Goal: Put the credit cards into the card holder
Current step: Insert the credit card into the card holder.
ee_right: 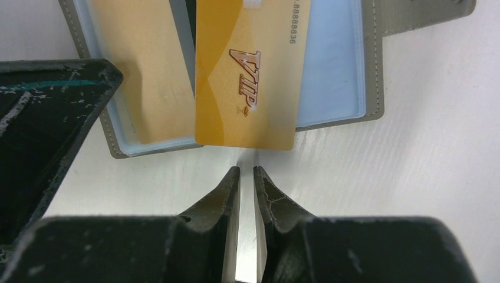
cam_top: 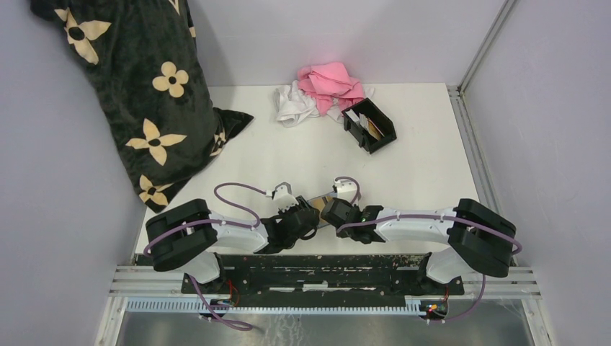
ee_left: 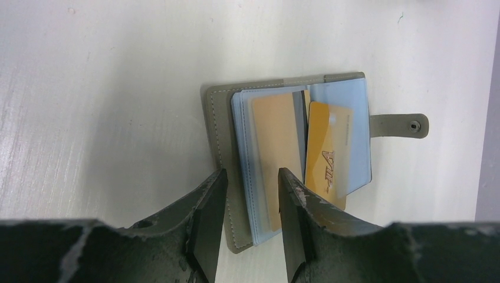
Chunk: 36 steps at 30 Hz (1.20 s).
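A grey folding wallet (ee_left: 224, 118) lies open on the white table between both arms (cam_top: 322, 204). An orange VIP credit card (ee_right: 247, 88) sticks halfway out of its right blue sleeve. A tan card (ee_left: 274, 141) sits in the left sleeve. My left gripper (ee_left: 252, 172) is open, its fingers straddling the near edge of the wallet's left half. My right gripper (ee_right: 246, 170) stands just short of the VIP card's near edge, its jaws a narrow gap apart with nothing between them. The black card holder (cam_top: 371, 128) stands at the back right with cards inside.
A pink cloth (cam_top: 330, 83) and a white cloth (cam_top: 294, 107) lie behind the card holder. A black pillow with cream flowers (cam_top: 144, 94) leans at the back left. The wallet's strap with a snap (ee_left: 401, 125) points right.
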Tool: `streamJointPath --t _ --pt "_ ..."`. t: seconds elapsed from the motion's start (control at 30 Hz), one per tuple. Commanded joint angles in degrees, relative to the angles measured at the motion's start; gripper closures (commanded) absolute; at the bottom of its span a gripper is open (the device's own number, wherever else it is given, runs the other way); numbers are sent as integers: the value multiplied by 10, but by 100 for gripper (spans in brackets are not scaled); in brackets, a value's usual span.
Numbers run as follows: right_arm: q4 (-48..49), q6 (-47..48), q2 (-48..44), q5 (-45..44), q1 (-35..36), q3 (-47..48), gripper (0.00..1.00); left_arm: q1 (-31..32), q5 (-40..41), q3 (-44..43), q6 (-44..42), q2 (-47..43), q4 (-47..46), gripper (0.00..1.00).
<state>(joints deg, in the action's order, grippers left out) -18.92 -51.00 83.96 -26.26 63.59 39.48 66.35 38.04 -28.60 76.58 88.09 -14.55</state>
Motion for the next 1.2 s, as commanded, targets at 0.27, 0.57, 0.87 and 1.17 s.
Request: streamJointPath --t 0.27,0.57,0.87,1.17 --pt "28 10 -30 -11 -39 -19 81 1 -46 28 21 53 84 54" --pt "31 25 -27 -7 -53 -3 81 1 -47 29 23 61 86 54" --pt "32 35 -22 -5 -60 13 81 1 -48 27 21 68 89 54" --pt "30 44 -17 -4 -70 26 81 1 -48 21 17 71 95 54"
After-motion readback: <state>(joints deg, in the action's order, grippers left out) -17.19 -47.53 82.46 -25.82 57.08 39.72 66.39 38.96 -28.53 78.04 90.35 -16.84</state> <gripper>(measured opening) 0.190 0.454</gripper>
